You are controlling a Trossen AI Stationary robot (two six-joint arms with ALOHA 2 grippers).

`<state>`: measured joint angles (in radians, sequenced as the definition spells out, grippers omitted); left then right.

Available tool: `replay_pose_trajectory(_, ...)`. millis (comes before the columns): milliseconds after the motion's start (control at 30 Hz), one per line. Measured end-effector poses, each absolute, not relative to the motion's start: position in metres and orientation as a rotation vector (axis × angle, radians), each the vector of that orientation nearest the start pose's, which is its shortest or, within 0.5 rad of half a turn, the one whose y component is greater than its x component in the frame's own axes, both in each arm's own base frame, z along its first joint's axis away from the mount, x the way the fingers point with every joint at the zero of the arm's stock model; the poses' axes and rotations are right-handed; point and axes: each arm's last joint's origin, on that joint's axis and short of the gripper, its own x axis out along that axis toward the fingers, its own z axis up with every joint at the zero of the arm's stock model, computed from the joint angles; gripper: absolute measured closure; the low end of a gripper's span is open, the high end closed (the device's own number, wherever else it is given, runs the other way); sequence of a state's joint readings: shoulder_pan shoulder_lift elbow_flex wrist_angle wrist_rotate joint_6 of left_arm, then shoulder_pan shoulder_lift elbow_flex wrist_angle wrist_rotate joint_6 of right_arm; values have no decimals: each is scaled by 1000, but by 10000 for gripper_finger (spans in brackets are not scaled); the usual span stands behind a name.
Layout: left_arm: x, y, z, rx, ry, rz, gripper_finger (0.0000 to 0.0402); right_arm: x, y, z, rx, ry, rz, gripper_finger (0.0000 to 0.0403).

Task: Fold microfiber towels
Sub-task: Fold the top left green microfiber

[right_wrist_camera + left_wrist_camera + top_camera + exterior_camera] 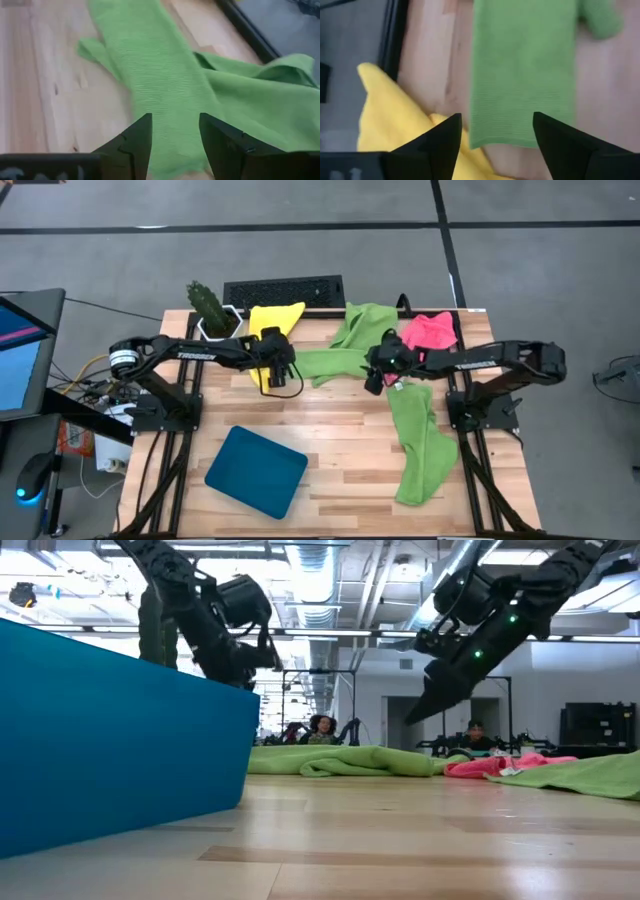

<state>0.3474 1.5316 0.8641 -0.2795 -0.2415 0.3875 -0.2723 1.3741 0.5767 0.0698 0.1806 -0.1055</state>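
A lime green microfiber towel, folded into a long strip, lies flat on the wooden table between my two grippers. My left gripper hangs open above its left end, beside a yellow towel. My right gripper hangs open above its right end. In the low view both grippers, left and right, are well clear of the cloth. A second green towel and a pink one lie crumpled at the far edge. A third green towel stretches down the right side.
A dark teal tray lies at the near left of the table. A potted cactus and a black keyboard stand at the far edge. Bare wood shows in the table's middle. People sit in the room behind.
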Motion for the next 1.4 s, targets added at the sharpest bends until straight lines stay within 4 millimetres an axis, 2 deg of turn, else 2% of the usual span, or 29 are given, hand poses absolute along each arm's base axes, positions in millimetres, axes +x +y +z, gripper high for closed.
replay_pose_trajectory(167,276,95,195,178,919,229,155,249,-68,146,-116,786,-348,214)
replay_pose_trajectory(400,276,77,166,247,895,211,161,254,-67,124,-149,854,-318,213)
replay_pose_trajectory(667,280,81,138,305,955,234,162,254,-75,104,-126,939,-350,214)
replay_pose_trajectory(767,280,82,125,317,1009,211,162,254,-75,103,-130,945,-355,226)
replay_pose_trajectory(900,283,83,120,331,1014,221,170,251,-73,105,-174,967,-428,266)
replay_pose_trajectory(1033,282,83,121,344,1016,234,207,248,-72,109,-203,985,-474,332)
replay_pose_trajectory(1167,281,83,120,364,1032,224,274,246,-70,113,-198,994,-463,387)
replay_pose_trajectory(1233,280,83,120,366,1045,228,311,246,-68,115,-194,985,-460,390)
replay_pose_trajectory(1400,274,84,122,428,1111,247,386,244,-58,122,-164,976,-445,356)
